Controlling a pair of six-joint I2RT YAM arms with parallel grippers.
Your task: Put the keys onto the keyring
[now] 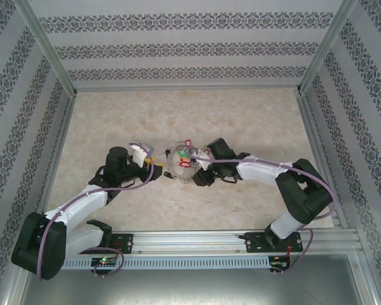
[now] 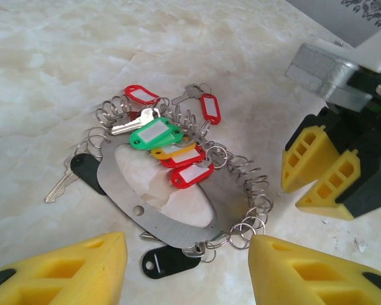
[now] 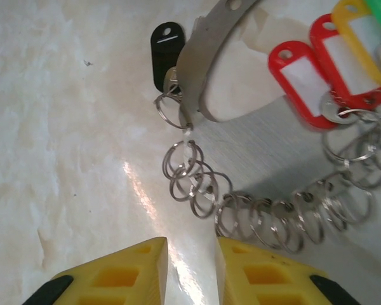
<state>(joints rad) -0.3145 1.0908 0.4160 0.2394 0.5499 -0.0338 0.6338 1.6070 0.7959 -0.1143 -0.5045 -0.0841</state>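
Note:
The keyring (image 2: 153, 215) lies flat on the marble table, a thin grey metal loop with a chain of small split rings (image 2: 253, 190). Keys with red (image 2: 192, 175), green (image 2: 155, 134) and yellow (image 2: 170, 152) tags are bunched on its far side, and a black tag (image 2: 168, 262) lies at its near end. My left gripper (image 2: 187, 272) is open, its yellow fingers (image 2: 63, 273) apart well above the table, short of the keyring, holding nothing. My right gripper (image 3: 190, 270) is narrowly open just short of the ring chain (image 3: 197, 178), with nothing between its fingers (image 3: 120, 276).
In the top view both grippers reach toward the keyring (image 1: 181, 164) in the middle of the table, the left gripper (image 1: 159, 170) from the left, the right gripper (image 1: 200, 173) from the right. Patterned walls (image 1: 190, 47) enclose the table. A metal rail (image 1: 197, 241) runs along the near edge.

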